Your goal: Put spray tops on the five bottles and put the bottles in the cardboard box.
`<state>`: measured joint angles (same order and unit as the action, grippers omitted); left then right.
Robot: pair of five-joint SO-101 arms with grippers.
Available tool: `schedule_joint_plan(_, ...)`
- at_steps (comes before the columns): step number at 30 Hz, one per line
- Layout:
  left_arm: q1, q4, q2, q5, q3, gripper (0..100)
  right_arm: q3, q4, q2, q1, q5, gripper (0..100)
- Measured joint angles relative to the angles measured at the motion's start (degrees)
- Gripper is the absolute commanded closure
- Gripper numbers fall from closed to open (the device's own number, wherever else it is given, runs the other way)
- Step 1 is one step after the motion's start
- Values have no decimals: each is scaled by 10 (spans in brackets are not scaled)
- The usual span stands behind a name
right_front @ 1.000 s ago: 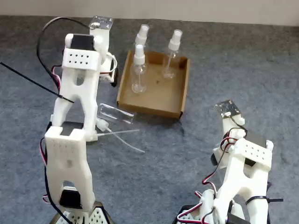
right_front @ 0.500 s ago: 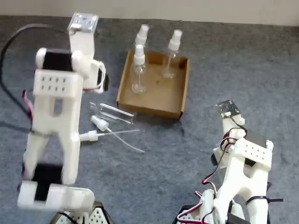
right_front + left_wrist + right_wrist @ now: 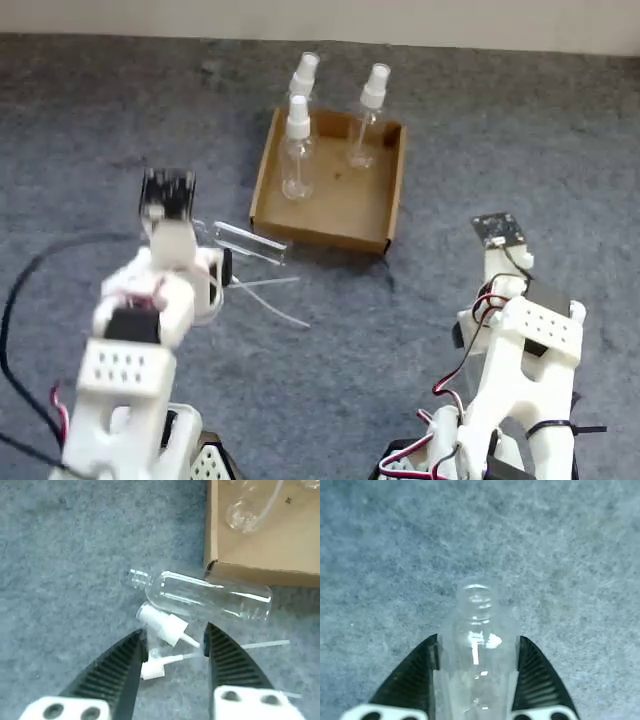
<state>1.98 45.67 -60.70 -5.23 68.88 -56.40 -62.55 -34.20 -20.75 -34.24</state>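
Note:
Three clear bottles with white spray tops point(image 3: 297, 150) point(image 3: 366, 120) point(image 3: 304, 72) stand upright at the far side of the cardboard box point(image 3: 395, 190). A bare bottle point(image 3: 210, 595) point(image 3: 250, 242) lies on the carpet by the box's near left corner. Two loose spray tops point(image 3: 162, 625) point(image 3: 154, 668) lie beside it, their thin tubes trailing away. My left gripper point(image 3: 172, 636) hovers open over them, one finger on each side of the nearer spray top. My right gripper point(image 3: 477, 647) is shut on another bare bottle point(image 3: 477, 625), its open neck pointing away from the wrist.
Grey carpet point(image 3: 520, 120) covers the whole table. The left arm point(image 3: 160, 290) stands at the near left, the right arm point(image 3: 520, 340) at the near right. The box's near half point(image 3: 345, 205) holds nothing.
The left arm has drawn back from beside the box's far left corner and is now over the loose spray tops. The right arm has barely shifted.

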Motion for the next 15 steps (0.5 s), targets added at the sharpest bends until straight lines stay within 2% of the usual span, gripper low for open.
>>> schedule_joint_plan(3, 0, -40, -103, 0, 90, 832, -30, 19, -4, 13, 10, 995)
schedule_joint_plan(11, 0, -53, -382, 0, 252, 832, -115, 92, -20, 73, 76, 995)
schedule_joint_plan(15, 0, -54, -422, 0, 269, 832, -124, 120, -21, 82, 101, 995)
